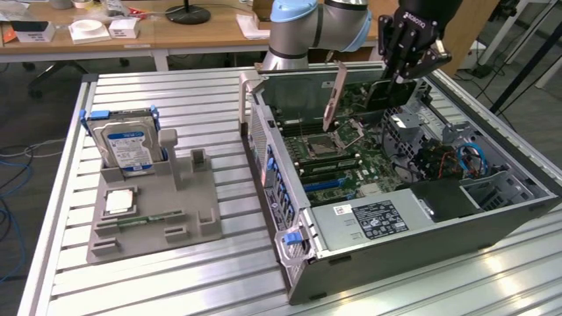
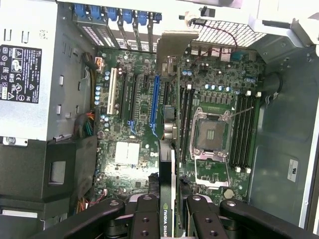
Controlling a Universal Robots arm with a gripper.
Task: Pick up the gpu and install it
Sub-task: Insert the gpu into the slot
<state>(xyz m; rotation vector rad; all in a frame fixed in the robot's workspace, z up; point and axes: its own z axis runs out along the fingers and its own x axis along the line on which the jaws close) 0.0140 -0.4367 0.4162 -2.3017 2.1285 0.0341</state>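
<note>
The gripper [image 2: 170, 214] pinches the gpu [image 1: 369, 89] edge-on above the open computer case [image 1: 491, 224], motherboard [image 2: 149, 124] directly below.

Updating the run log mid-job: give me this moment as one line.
pincer: shut on gpu | gpu: held edge-down above motherboard, not seated | case: open | hard drive: upright in holder

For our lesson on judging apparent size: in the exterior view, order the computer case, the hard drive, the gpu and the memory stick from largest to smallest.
1. computer case
2. hard drive and gpu: look alike; the gpu is farther and part-hidden, so unranked
3. memory stick
</note>
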